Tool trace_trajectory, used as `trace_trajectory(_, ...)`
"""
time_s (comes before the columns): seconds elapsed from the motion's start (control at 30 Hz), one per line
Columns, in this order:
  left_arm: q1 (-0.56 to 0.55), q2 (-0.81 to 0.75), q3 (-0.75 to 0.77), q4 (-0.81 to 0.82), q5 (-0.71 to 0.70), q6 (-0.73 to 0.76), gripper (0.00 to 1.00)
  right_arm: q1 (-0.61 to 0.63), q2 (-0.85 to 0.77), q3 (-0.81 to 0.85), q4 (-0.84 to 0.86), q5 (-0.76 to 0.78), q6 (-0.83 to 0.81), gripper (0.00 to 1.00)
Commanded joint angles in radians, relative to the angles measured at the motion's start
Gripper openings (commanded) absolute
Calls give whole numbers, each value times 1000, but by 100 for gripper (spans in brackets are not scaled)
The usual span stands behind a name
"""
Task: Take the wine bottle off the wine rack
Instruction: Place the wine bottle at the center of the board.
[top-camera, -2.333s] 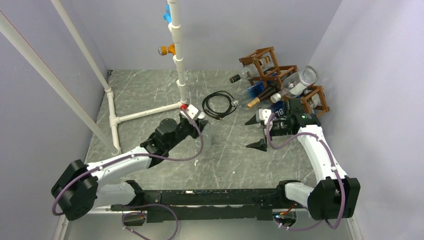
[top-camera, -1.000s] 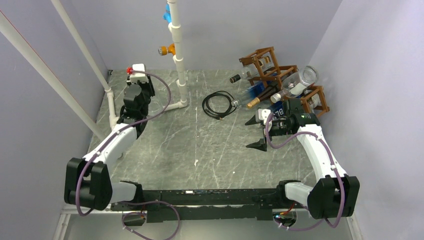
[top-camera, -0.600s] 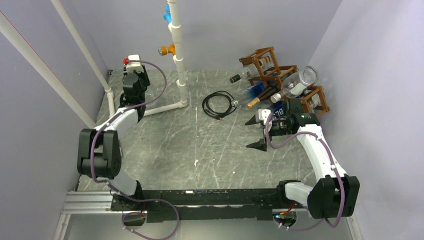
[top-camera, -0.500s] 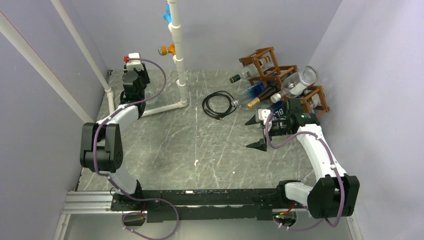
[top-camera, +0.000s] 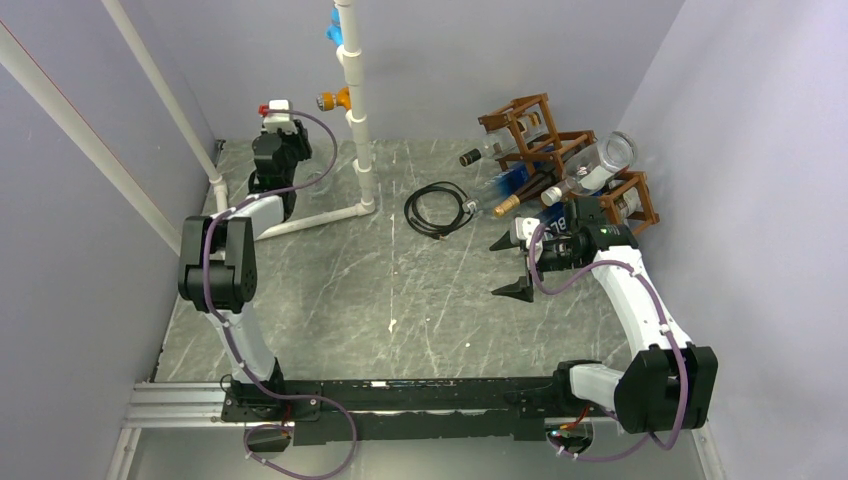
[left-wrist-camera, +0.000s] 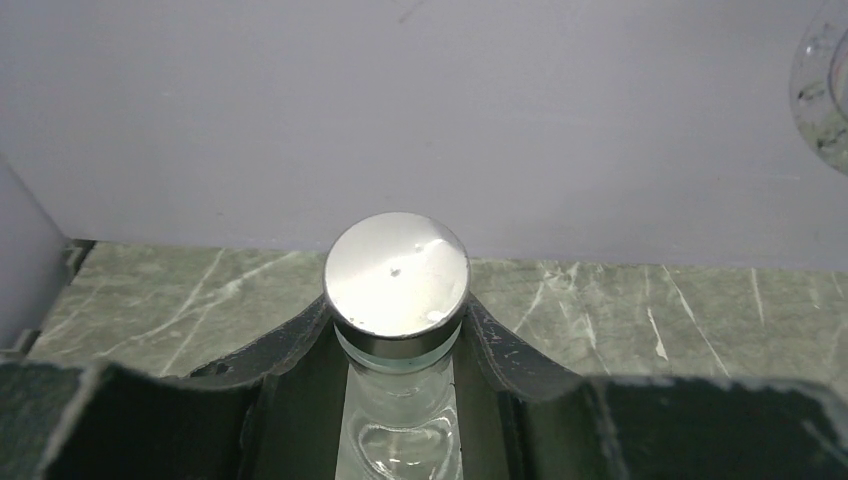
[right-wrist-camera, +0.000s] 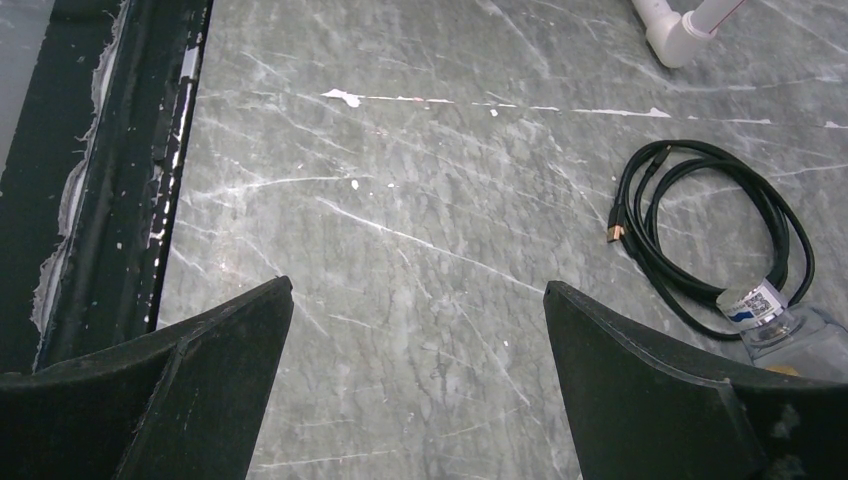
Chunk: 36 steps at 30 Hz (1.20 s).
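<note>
Where only the wrist view shows it, wine bottle (left-wrist-camera: 398, 270): clear glass, silver cap, pinched in left claw (left-wrist-camera: 398, 340), far left of table (top-camera: 400, 300).
wine rack (top-camera: 522, 122): far right, other bottles (top-camera: 603, 160) lodged in it, seen in the top view only.
right claw (top-camera: 512, 266): spread wide over table.
cable (right-wrist-camera: 700, 230): black, coiled.

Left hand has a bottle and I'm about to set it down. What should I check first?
1. Left hand grip on the clear bottle: ok, fingers clamp the neck under the silver cap.
2. Bottle away from the wine rack: ok, the rack is far right and the left arm is far left.
3. Bottle base on the table: cannot tell, hidden.
4. Right hand: ok, open and empty above the table.
5. Black cable clear of the right hand: ok, lies apart from it.
</note>
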Motion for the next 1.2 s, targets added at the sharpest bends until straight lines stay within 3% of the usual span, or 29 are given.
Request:
trace_trajectory(0.0, 3, -34, 89, 291, 61, -55, 0, -4, 4, 1, 16, -17, -36, 100)
trace_trajectory(0.33, -3, -20, 69, 283, 166, -51, 0, -3, 6, 2, 18, -14, -33, 100)
trace_trajectory(0.5, -7, -18, 60, 270, 202, -44, 6, -4, 6, 2, 18, -14, -31, 100)
trace_trajectory(0.63, -10, -22, 51, 258, 214, -42, 15, -4, 5, 2, 18, -13, -30, 100)
trace_trajectory(1.17, -12, -117, -26, 222, 201, -34, 73, -3, 0, 4, 15, -13, -32, 100)
